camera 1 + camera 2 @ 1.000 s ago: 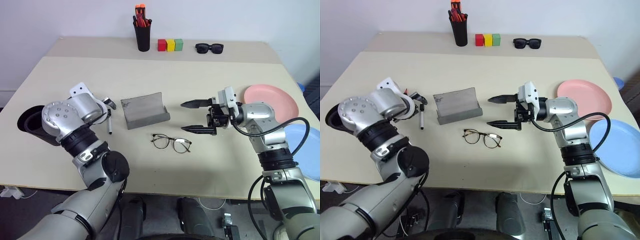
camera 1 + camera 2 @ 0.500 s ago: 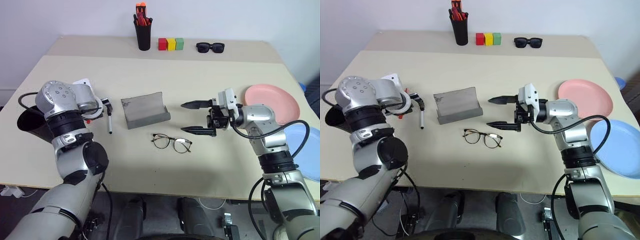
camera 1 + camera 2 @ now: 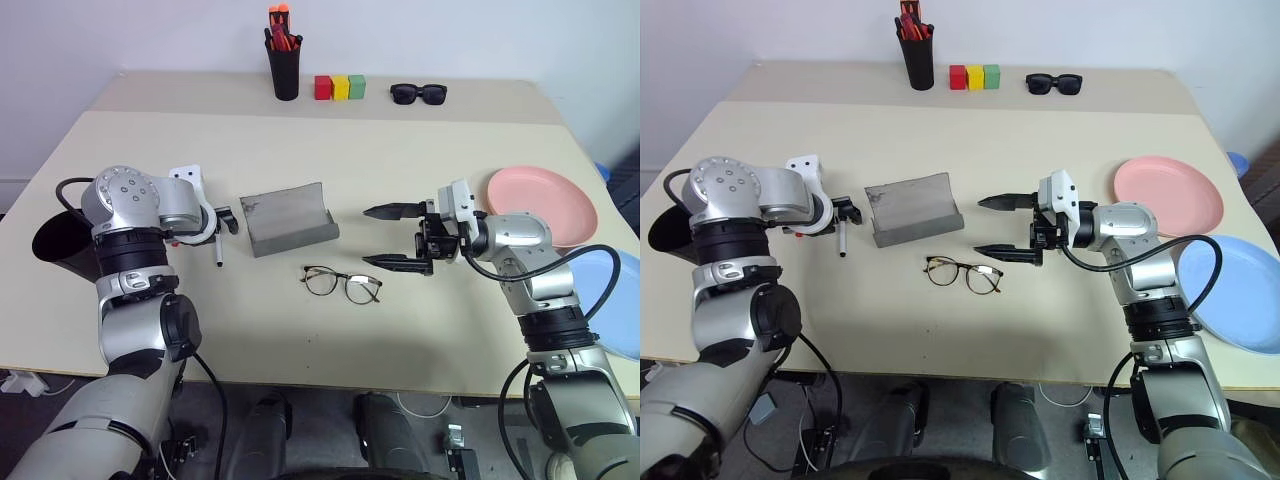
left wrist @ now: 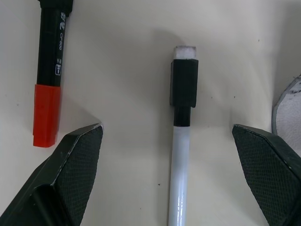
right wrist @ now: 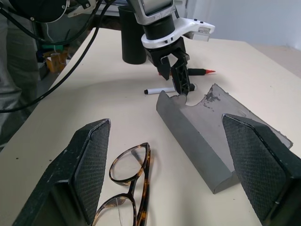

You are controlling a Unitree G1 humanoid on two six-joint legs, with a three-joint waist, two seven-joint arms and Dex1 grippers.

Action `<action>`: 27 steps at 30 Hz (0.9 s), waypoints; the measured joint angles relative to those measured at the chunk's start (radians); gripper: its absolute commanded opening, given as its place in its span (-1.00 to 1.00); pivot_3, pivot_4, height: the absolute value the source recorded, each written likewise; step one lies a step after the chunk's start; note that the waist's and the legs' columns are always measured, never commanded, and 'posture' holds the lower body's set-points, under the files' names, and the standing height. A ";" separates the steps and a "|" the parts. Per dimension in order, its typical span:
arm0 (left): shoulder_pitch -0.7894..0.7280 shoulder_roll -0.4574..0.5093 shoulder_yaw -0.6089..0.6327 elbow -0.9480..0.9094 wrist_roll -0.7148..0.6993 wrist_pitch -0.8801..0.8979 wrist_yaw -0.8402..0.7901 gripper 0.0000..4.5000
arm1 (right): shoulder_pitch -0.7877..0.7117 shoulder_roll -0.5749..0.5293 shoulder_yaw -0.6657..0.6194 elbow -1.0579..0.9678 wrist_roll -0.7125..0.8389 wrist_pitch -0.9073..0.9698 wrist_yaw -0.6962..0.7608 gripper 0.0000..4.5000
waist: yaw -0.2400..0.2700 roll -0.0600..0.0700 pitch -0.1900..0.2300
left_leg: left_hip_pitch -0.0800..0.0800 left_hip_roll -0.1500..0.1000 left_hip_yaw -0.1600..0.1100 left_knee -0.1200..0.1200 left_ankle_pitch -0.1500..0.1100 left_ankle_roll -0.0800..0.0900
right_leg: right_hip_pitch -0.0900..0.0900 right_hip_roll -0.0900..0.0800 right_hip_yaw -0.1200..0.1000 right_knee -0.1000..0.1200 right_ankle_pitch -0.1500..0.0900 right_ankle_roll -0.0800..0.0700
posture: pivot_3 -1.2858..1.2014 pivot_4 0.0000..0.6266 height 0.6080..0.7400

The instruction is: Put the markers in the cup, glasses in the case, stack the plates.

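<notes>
— What's over on the left?

— The cup [image 3: 62,248] lies at the counter [image 3: 330,150] edge. The left tool [image 4: 171,165] hangs spread wide over the white marker [image 4: 181,141], touching nothing; the red marker [image 4: 49,70] lies just beside it.

— And the middle?

— The grey case [image 3: 288,220] sits open, with the glasses [image 3: 341,284] lying flat just in front of it.

— The right side?

— The right tool [image 3: 392,237] hovers level past the glasses, fingers wide, gripping nothing. The pink plate [image 3: 545,205] and the blue plate [image 3: 1240,295] lie side by side, not stacked.
</notes>
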 measured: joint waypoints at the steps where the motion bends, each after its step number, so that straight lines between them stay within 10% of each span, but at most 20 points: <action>1: 0.002 -0.001 0.002 0.000 -0.006 0.000 0.012 0.40 | 0.000 0.000 0.000 0.000 0.000 0.000 0.000 0.74 | 0.000 0.000 0.000 | 0.000 0.000 0.000 0.000 0.000 0.000 | 0.000 0.000 0.000 0.000 0.000 0.000 | 0.03 -0.52 1.00; 7: 0.003 -0.026 0.060 -0.002 -0.022 0.000 0.101 -0.98 | 0.000 0.000 0.000 0.000 0.000 -0.001 -0.001 0.74 | 0.005 0.000 0.000 | 0.000 0.000 0.000 0.002 0.000 0.000 | 0.001 0.000 0.000 0.000 0.000 0.000 | 0.03 -0.52 1.00; 21: 0.033 -0.071 -0.024 -0.256 -0.075 -0.001 -0.018 -0.99 | 0.000 0.000 -0.017 0.006 -0.001 -0.003 -0.003 0.74 | 0.002 0.000 0.000 | -0.001 -0.001 0.000 0.003 0.001 -0.001 | 0.001 0.000 0.000 0.001 0.000 0.000 | 0.03 -0.52 1.00; 27: 0.146 0.162 -0.367 -0.644 0.107 -0.211 -0.237 -0.99 | -0.004 0.004 -0.030 0.045 -0.001 -0.005 -0.009 0.74 | -0.019 0.001 0.000 | 0.000 0.000 0.000 0.002 0.002 -0.003 | 0.001 0.000 0.001 0.001 0.000 0.000 | 0.03 -0.52 1.00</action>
